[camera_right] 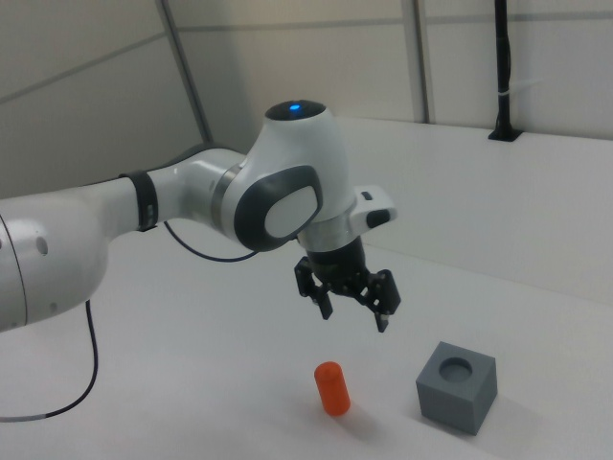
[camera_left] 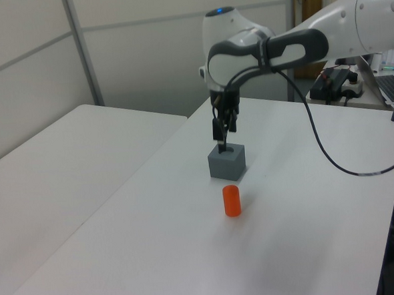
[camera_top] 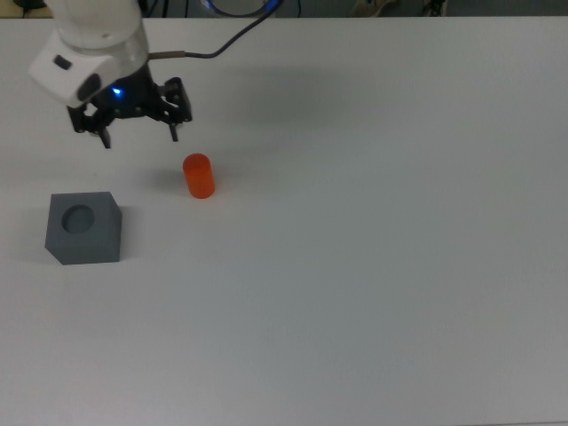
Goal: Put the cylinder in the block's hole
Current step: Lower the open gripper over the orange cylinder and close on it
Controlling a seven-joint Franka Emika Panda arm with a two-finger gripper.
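The orange cylinder (camera_top: 199, 176) (camera_left: 232, 201) (camera_right: 331, 387) stands upright on the white table. The dark grey block (camera_top: 83, 227) (camera_left: 226, 162) (camera_right: 458, 385) sits apart from it, at the top view's left, with its round hole (camera_top: 80, 217) (camera_right: 455, 366) facing up. My gripper (camera_top: 140, 135) (camera_right: 352, 314) hangs open and empty above the table, pointing down. In the top view it is just up and left of the cylinder. In the left view the gripper (camera_left: 221, 134) overlaps the block's far side.
A black cable (camera_top: 222, 46) trails from the arm toward the top view's upper edge. The white table (camera_top: 373, 266) stretches wide to the top view's right. A second table (camera_left: 57, 163) and wall panels show at the left view's left.
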